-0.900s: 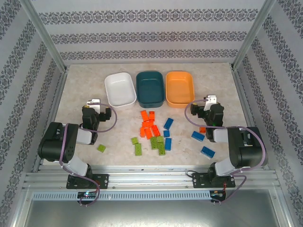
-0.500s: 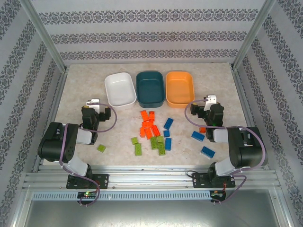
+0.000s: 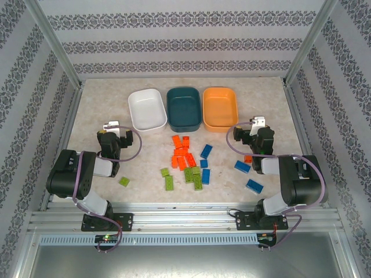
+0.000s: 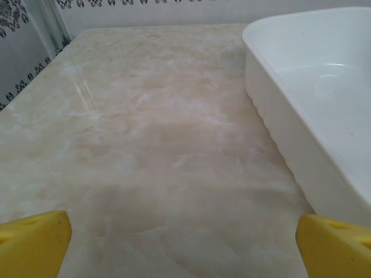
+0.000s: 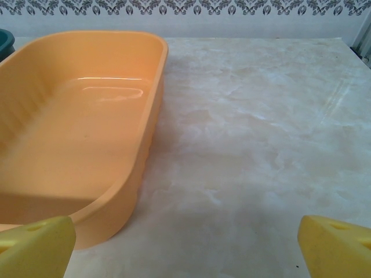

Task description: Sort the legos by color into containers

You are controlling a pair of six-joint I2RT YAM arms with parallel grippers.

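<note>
Nearest the arm bases, seen from above, the legos lie loose on the marbled table (image 3: 104, 98). A lone lime green brick (image 3: 124, 181) sits beside the left arm, a lime green group (image 3: 191, 175) lies near the middle, and a blue brick (image 3: 254, 186) lies by the right arm. Just beyond them an orange cluster (image 3: 182, 155) sits at the table's centre, with more blue bricks (image 3: 206, 152) to its right. A single orange brick (image 3: 248, 158) lies close against the right arm. All of them rest on the table, short of the bowls.

Farther on, the left gripper (image 3: 113, 130) and the right gripper (image 3: 253, 132) point away from the bases. The overhead view is too coarse to show their fingers, but the wrist views are not. There the left gripper (image 4: 182, 246) has its yellow fingertips (image 4: 32, 243) spread to the two bottom corners, holding nothing. The right gripper (image 5: 185, 246) is spread just as wide, also with nothing in it.

Beyond the grippers, the white bowl (image 3: 146, 109), dark teal bowl (image 3: 184, 108) and orange bowl (image 3: 220, 108) stand side by side. The left wrist view adds the white bowl's (image 4: 290, 145) ribbed outer wall, on the right. The right wrist view adds the orange bowl's (image 5: 148, 145) glossy floor, on the left. A patterned back wall (image 3: 185, 46) closes the far side.
</note>
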